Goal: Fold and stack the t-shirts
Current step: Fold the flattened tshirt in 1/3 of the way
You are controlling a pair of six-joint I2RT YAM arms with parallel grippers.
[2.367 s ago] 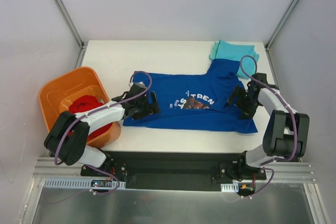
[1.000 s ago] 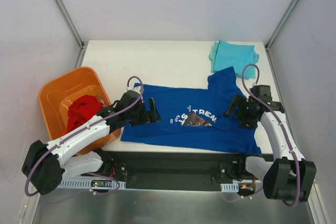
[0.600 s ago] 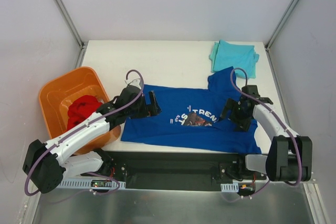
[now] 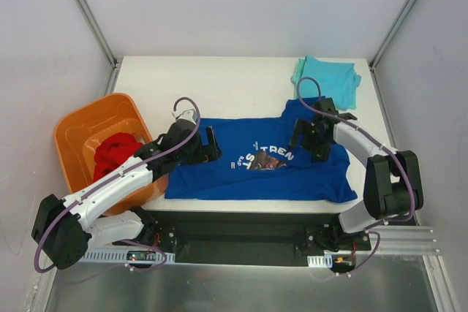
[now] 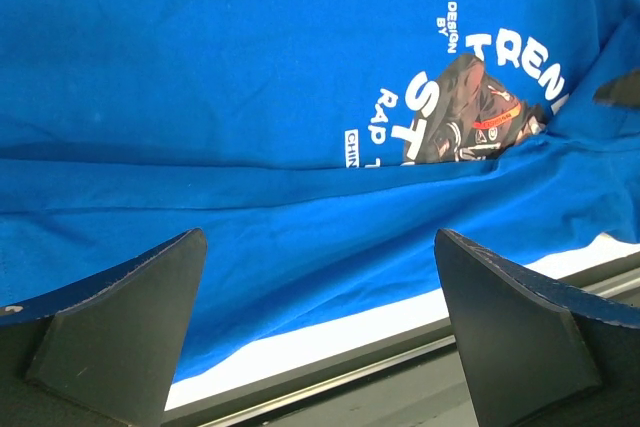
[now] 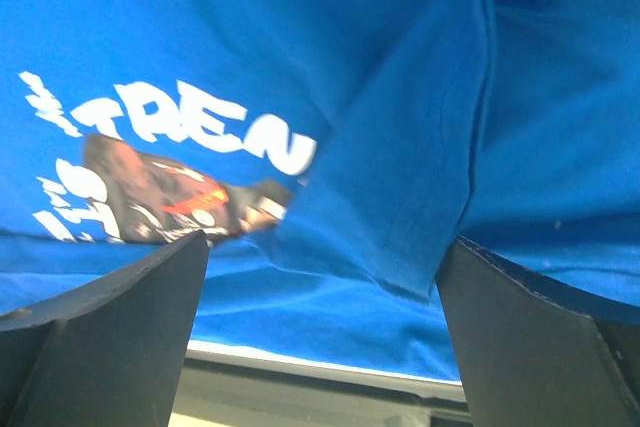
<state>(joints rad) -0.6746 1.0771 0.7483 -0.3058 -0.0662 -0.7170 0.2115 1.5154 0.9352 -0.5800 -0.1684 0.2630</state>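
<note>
The royal blue t-shirt [image 4: 256, 169] lies spread flat near the table's front edge, white-lettered graphic up. My left gripper [image 4: 210, 145] hovers open and empty over its left part; the left wrist view shows the shirt [image 5: 250, 67] below the gripper [image 5: 318, 237]. My right gripper [image 4: 306, 139] hovers open and empty over the shirt's right shoulder area. In the right wrist view a flap of blue cloth [image 6: 400, 197] overlaps the end of the lettering, under the gripper [image 6: 325, 242]. The light teal t-shirt [image 4: 327, 80] lies folded at the back right. The red t-shirt [image 4: 115, 153] sits bunched in the tub.
The orange plastic tub [image 4: 82, 126] stands at the table's left edge beside my left arm. The white table [image 4: 219, 85] has grey walls on three sides. A black rail [image 4: 241, 221] runs along the near edge, just below the shirt's hem.
My right gripper has moved left, from the shirt's right edge to over its shoulder area. The blue shirt has shifted slightly left. My left gripper has risen.
</note>
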